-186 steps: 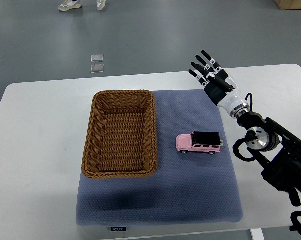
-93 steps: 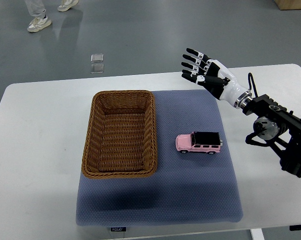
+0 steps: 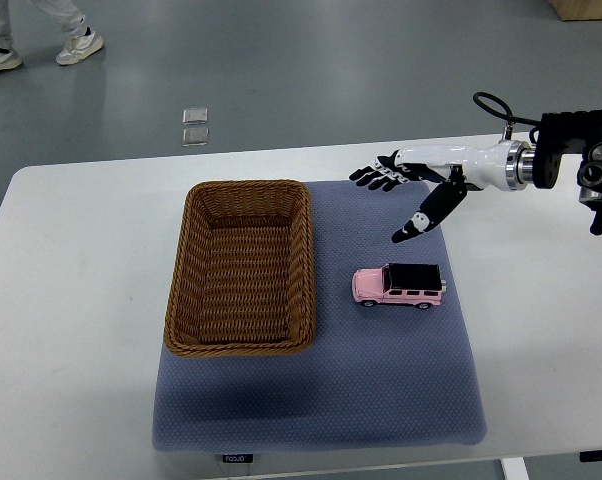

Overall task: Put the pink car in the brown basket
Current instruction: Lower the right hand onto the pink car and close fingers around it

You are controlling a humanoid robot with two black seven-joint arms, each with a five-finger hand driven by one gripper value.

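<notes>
Wicker fills the left-centre of the frame: the brown basket [image 3: 240,267] sits on the left part of a blue-grey mat [image 3: 381,390] spread over a white table [image 3: 71,330]. Right of the basket, apart from it, the pink car [image 3: 399,286] with a black roof rests on the mat on its wheels. Above the car, toward the upper right, the right hand [image 3: 409,192] reaches in from the right edge, fingers [image 3: 373,177] spread and thumb angled down, holding nothing and clear of the car.

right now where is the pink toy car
The pink toy car sits on the blue mat, right of the brown wicker basket, below the open right hand.
</notes>
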